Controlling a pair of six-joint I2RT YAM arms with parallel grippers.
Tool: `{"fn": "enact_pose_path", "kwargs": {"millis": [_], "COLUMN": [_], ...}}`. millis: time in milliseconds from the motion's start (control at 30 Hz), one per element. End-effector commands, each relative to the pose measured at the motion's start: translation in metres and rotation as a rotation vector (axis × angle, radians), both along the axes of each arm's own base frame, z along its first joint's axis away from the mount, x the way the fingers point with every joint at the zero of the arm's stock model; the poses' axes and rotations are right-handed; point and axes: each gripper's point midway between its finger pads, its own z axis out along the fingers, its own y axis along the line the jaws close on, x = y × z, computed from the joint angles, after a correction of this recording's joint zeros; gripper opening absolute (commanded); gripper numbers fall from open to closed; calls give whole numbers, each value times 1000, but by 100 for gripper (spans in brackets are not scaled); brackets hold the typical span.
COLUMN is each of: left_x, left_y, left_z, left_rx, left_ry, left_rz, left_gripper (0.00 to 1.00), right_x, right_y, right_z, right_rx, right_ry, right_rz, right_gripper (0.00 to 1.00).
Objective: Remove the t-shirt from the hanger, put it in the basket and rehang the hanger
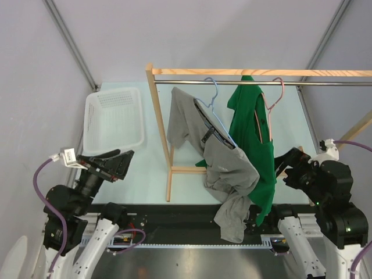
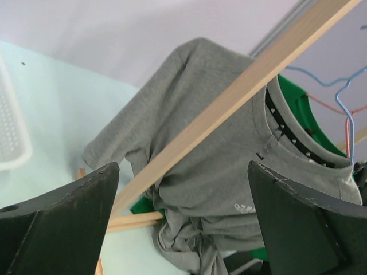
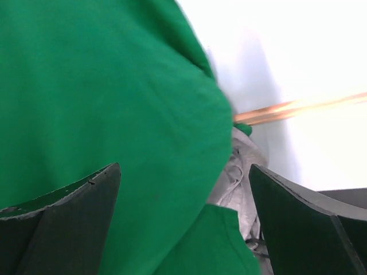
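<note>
Grey t-shirt [image 1: 229,168] sags half off its blue hanger [image 1: 214,96], its folds drooping toward the near edge. Both grippers stand empty, jaws spread. The left gripper [image 1: 122,163] faces the grey shirt, apparently lined up to pull. The right gripper [image 1: 289,165] noses the green t-shirt [image 1: 253,128]. Behind stand a wooden rack [image 1: 157,116] and, far left, a white basket [image 1: 87,125].

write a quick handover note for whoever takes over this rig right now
Left gripper: open, empty, left of the rack, facing the grey t-shirt.
Right gripper: open, green t-shirt close in front, nothing clamped.
The grey t-shirt hangs skewed on the blue hanger, with its lower end bunched over the table's near edge. The green t-shirt is on the pink hanger. Both hangers hook on the metal rail.
Done: no shirt is off yet.
Left: grip a shirt and pull it free of its hanger.
</note>
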Motion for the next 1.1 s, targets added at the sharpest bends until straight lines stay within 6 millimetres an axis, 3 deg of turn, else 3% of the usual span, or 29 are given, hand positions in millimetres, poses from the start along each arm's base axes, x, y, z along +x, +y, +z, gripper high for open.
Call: {"fn": "enact_pose_path", "kwargs": {"millis": [0,167,300,367,400,467,500,567,600,667,733,900,1067], "left_x": [3,13,3,8,0,9,-9,4,-11,-6,-9,2,7], "left_y": [-36,-74,-92,-97,-104,-121,-136,-153,-164,-185,-196,-226,-247], "left_z": [5,7,45,52,62,65,79,82,98,98,111,116,123], "left_rx": [68,133,57,48,46,48,48,98,98,124,101,97,62], "left_ry": [46,98,-23,-18,-34,-10,-36,-36,-63,-43,-62,-34,-26], "left_rz": [-195,-408,-526,-526,-568,-591,-671,-628,-674,-682,-710,-691,-695], "left_gripper": [96,88,94,95,94,91,90,90,90,86,82,71,62], "right_x": [-22,-39,-50,-51,-50,-51,-50,-52,-52,-60,-61,-82,-80], "right_y": [13,45,53,56,59,61,64,66,71,81,86,101,110], "right_z": [33,74,104,110,113,124,127,139,146,157,167,201,207], "right_rx": [-60,-71,-84,-92,-84,-81,-72,-56,-36,18,50,134,175], "right_ry": [-86,-241,-314,-323,-312,-335,-331,-355,-362,-377,-396,-490,-465], "right_rz": [164,423,503,529,552,567,582,594,619,673,703,817,886], "right_gripper": [100,100,100,100,100,100,100,100,100,100,100,100,100]}}
